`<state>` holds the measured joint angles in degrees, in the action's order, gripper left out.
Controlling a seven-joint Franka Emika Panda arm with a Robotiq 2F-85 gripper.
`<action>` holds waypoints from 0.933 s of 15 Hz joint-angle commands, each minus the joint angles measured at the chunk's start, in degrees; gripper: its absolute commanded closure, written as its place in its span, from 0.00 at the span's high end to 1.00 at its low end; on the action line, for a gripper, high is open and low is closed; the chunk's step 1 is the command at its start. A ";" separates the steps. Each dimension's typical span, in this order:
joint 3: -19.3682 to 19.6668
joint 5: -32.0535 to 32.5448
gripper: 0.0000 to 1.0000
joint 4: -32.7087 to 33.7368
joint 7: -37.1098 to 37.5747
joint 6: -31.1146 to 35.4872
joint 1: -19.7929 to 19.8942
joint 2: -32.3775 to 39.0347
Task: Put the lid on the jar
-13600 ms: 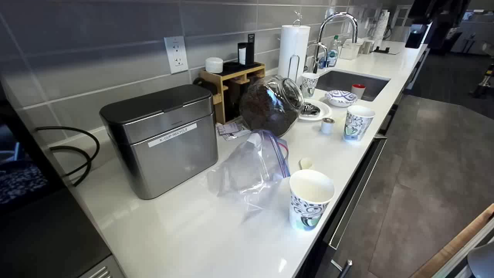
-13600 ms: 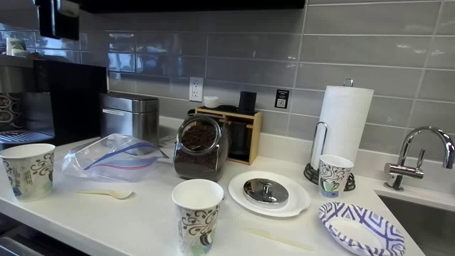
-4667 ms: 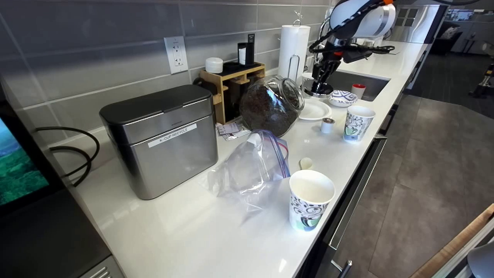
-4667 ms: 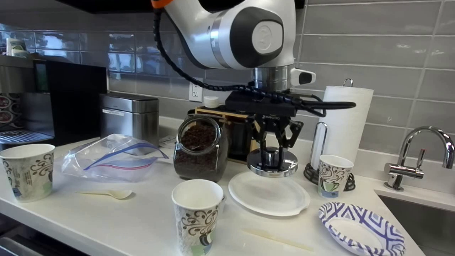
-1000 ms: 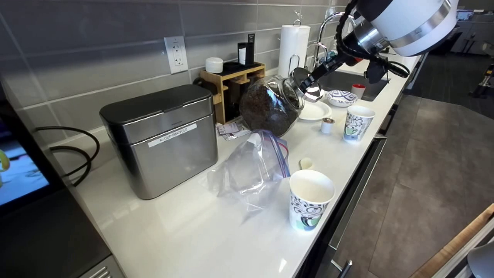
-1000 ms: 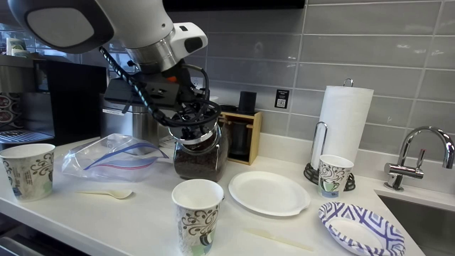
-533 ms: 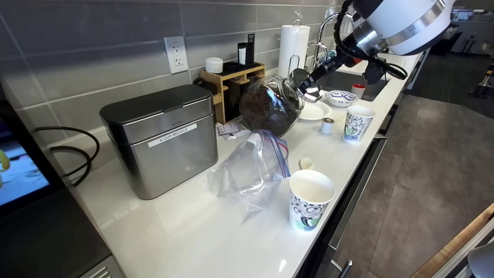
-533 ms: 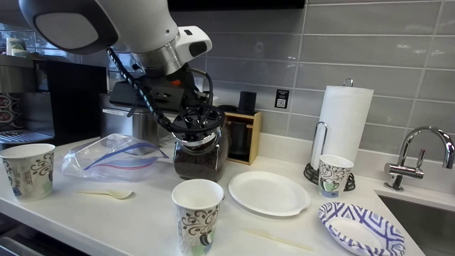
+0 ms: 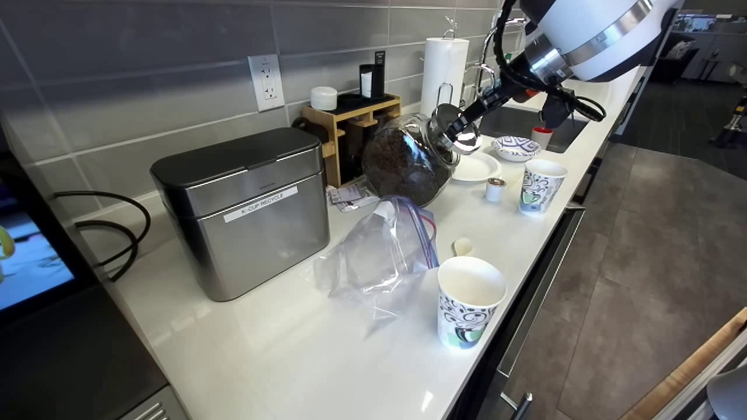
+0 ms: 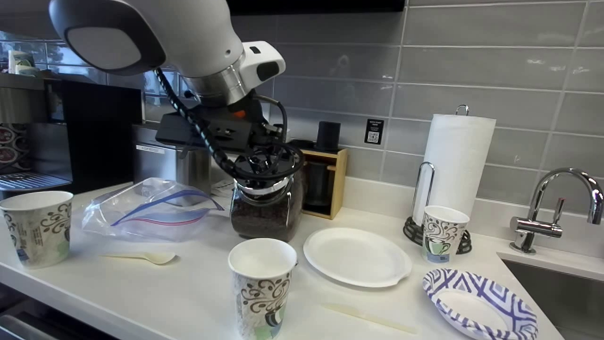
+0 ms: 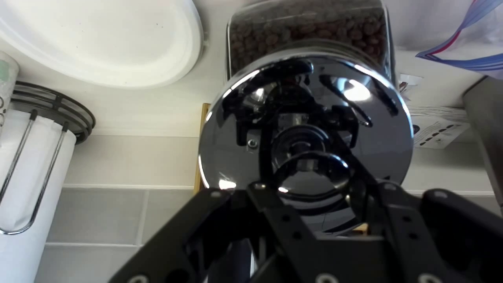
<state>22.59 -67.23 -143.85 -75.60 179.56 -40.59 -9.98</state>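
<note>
Black robot fingers (image 9: 460, 124) clamp the knob (image 11: 308, 179) of a round, mirror-bright chrome lid (image 11: 371, 137), tilted over the slanted mouth (image 10: 269, 201) of a rounded, dark see-through jar (image 9: 402, 166); contact is unclear. Seating it likely calls for a slanting push, not straight down.

- The jar (image 9: 402, 166) is rounded, see-through, dark brown inside, standing on the tabletop (image 9: 262, 356); in an exterior view its slanted mouth faces 2 o'clock.
- The lid (image 9: 446, 116), round and mirror-bright, is tilted at that mouth; whether it touches cannot be told.
- In the wrist view, the jar shows towards 12 o'clock behind the lid.
</note>
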 commanded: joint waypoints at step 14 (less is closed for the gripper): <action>1.92 -14.31 0.21 5.69 -12.45 -1.33 -3.50 7.30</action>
<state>23.84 -78.01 -139.82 -84.49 179.46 -43.66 -5.23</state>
